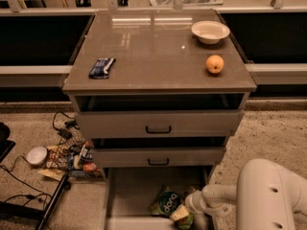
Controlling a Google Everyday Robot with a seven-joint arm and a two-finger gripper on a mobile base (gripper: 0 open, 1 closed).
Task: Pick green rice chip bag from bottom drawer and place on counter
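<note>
The green rice chip bag (pixel 167 203) lies on the floor of the pulled-out bottom drawer (pixel 130 190), right of its middle, its dark round logo facing up. My gripper (pixel 184 215) is down in the drawer at the bag's lower right corner and touches it. My white arm (pixel 268 195) reaches in from the lower right. The counter (pixel 153 49) is the glossy grey-brown top of the cabinet, above the two handled drawers.
On the counter are a white bowl (pixel 210 31) at the back right, an orange (pixel 215 63) in front of it and a small dark blue wrapper (pixel 101 67) at the left. Cables and clutter (pixel 72 156) lie on the floor left of the cabinet.
</note>
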